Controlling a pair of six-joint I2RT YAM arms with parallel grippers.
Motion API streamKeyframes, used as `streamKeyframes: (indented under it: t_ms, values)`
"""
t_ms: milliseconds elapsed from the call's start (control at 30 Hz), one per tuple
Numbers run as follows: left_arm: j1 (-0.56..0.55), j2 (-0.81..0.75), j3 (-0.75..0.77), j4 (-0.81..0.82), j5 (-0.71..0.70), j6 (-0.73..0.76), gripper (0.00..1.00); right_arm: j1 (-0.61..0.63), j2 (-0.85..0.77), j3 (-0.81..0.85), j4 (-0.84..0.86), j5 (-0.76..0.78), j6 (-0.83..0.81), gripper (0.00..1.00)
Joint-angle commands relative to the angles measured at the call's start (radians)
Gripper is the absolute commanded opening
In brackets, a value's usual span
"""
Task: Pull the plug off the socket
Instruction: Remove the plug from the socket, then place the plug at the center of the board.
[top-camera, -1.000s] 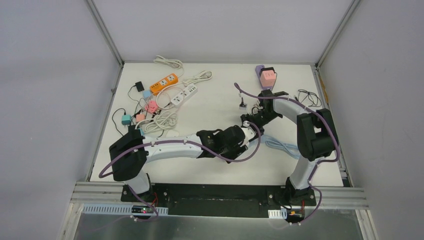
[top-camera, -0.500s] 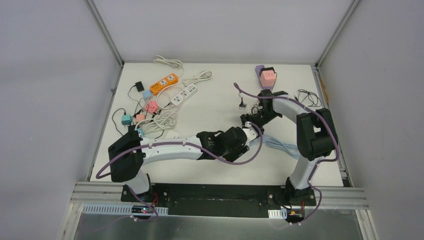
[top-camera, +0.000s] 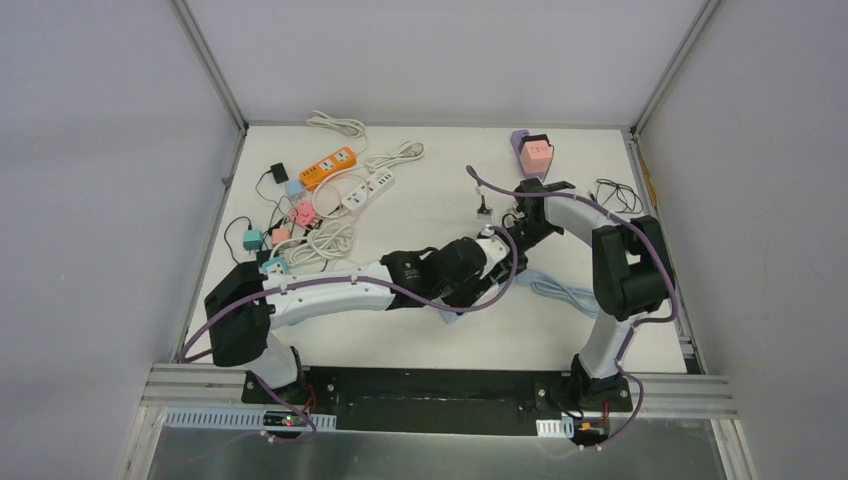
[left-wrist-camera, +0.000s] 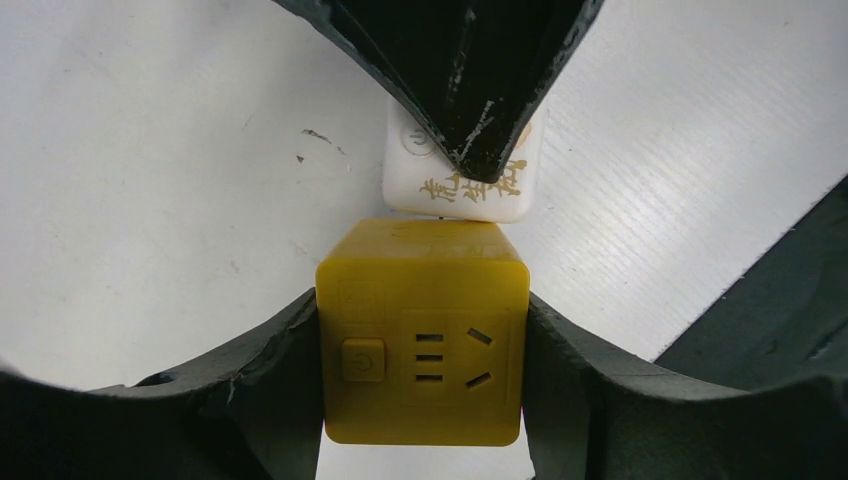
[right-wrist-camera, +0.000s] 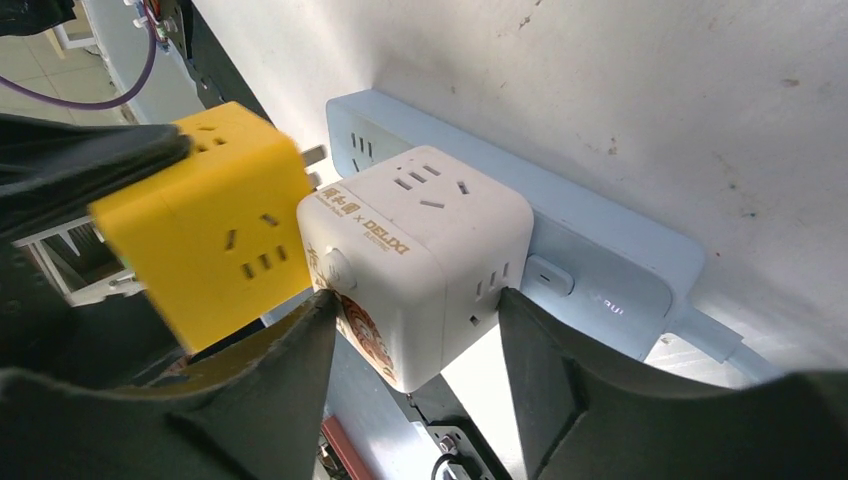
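Centrally, near mid-bench, slightly toward the right edge: yellow cube socket (left-wrist-camera: 422, 335), clamped on two opposite sides by the left gripper (left-wrist-camera: 420, 312). Switch and pin holes face the left wrist camera. Just beside it: white cube socket (right-wrist-camera: 415, 260), gold lettering on one face, grasped between the fingers of the right gripper (right-wrist-camera: 415, 320). A metal prong (right-wrist-camera: 313, 155) shows in the narrow gap between the two cubes. The white cube sits against a light-blue power strip (right-wrist-camera: 600, 270) lying flat on the bench. Far-left corner: orange power strip (top-camera: 330, 166), white power strip (top-camera: 368, 190), loose cables. Far edge: pink cube (top-camera: 537, 153).
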Motion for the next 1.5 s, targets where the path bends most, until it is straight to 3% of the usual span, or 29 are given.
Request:
streamKeyframes:
  t_ms: [0, 167, 533, 933, 1133, 1467]
  values:
    - [0.034, -0.119, 0.002, 0.067, 0.077, -0.086, 0.0, 0.063, 0.028, -0.025, 0.075, 0.11, -0.058, 0.64]
    - [0.042, -0.178, -0.051, 0.064, 0.103, -0.144, 0.0, 0.045, -0.038, -0.007, 0.068, 0.048, -0.057, 0.75]
    - [0.096, -0.374, -0.208, 0.038, -0.003, -0.288, 0.0, -0.033, -0.094, 0.065, -0.062, -0.099, -0.194, 0.77]
    - [0.35, -0.538, -0.267, -0.081, 0.046, -0.386, 0.0, -0.148, -0.218, 0.009, -0.201, -0.178, -0.413, 0.77]
    - [0.493, -0.516, -0.27, -0.095, 0.115, -0.403, 0.0, -0.234, -0.256, -0.01, -0.211, -0.205, -0.443, 0.76]
    - [0.604, -0.37, -0.228, -0.087, 0.149, -0.417, 0.0, -0.293, -0.237, -0.012, -0.214, -0.232, -0.455, 0.76]
